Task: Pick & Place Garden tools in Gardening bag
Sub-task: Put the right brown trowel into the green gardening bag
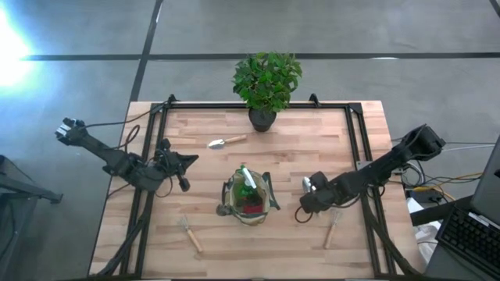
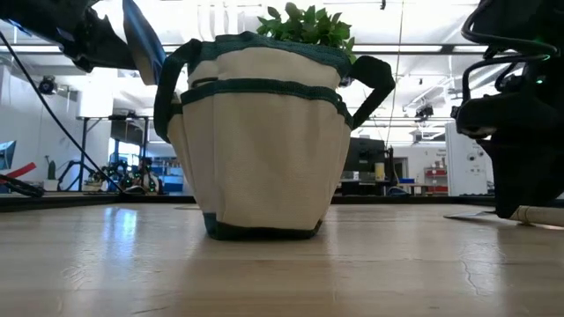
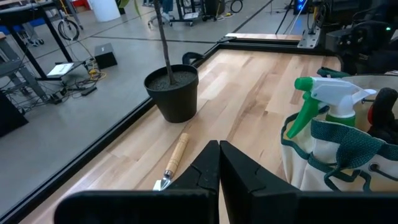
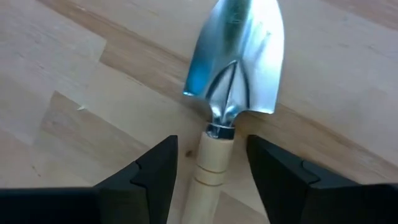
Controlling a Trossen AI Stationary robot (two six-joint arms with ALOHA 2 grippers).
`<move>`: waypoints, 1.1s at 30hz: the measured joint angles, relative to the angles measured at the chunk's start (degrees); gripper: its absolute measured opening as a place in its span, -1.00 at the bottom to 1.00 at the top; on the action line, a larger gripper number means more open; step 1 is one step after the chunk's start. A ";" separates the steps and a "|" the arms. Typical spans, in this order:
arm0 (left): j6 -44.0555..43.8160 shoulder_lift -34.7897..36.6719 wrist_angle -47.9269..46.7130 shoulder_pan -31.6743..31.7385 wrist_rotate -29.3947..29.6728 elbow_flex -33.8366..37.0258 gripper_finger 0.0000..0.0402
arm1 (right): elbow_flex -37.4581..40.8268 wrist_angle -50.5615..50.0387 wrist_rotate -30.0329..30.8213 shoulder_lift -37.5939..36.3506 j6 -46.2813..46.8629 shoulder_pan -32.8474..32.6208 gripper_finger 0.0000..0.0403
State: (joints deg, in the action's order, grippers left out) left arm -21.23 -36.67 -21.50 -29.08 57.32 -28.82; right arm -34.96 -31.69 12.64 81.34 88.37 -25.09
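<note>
Down at the right side of the wooden surface, the right claw stood open over a silver-bladed trowel with a light wooden handle, its fingers either side of the handle's neck without touching it; the right wrist view showed this. From above, the olive-khaki fabric gardening bag sat mid-surface holding a green spray bottle and a red-and-black tool. Three more wooden-handled tools lay outside it, one near the dark-potted leafy plant, one at the near left, one at the near right. Left of the bag, the left claw waited, pressed shut and empty
</note>
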 joint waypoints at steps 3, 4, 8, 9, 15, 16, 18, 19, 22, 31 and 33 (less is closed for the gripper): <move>0.00 -0.02 0.00 0.00 0.00 0.02 -0.94 | 0.78 0.43 0.45 0.42 0.16 0.27 -0.11; 0.00 -0.03 0.00 0.00 0.00 0.02 -0.94 | 1.12 0.51 0.53 0.50 0.16 0.50 -0.14; 0.00 -0.15 0.00 0.00 0.00 0.04 -0.94 | 2.20 0.65 0.49 0.64 0.22 1.36 -0.31; 0.02 -0.17 0.00 0.00 0.00 0.04 -0.94 | 2.39 0.63 0.44 0.64 0.23 1.54 -0.37; 0.02 -0.31 -0.01 0.00 -0.01 0.04 -0.94 | 2.84 0.18 1.03 0.64 0.21 2.07 -0.73; 0.02 -0.31 -0.02 0.00 0.00 0.04 -0.94 | 2.84 0.11 1.24 0.64 0.11 2.07 -0.75; 0.02 -0.31 -0.02 0.01 0.00 0.04 -0.94 | 2.86 0.00 1.29 0.55 -0.29 2.07 -0.75; 0.02 -0.31 -0.02 0.01 0.00 0.04 -0.94 | 2.82 -0.08 1.36 0.55 -0.49 2.08 -0.75; 0.02 -0.31 -0.02 0.02 0.00 0.04 -0.94 | 2.36 -0.83 1.41 0.13 -1.56 2.11 -0.75; 0.02 -0.34 -0.04 0.01 0.00 0.04 -0.94 | -1.75 -6.80 4.10 -5.65 -6.13 2.19 -0.75; 0.02 -0.41 -0.09 0.00 -0.02 0.04 -0.94 | -2.88 -8.73 5.63 -6.75 -6.63 2.18 -0.75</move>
State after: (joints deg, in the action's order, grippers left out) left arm -21.21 -37.08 -21.58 -29.08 57.30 -28.77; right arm -37.84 -40.42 18.27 74.59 81.74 -22.92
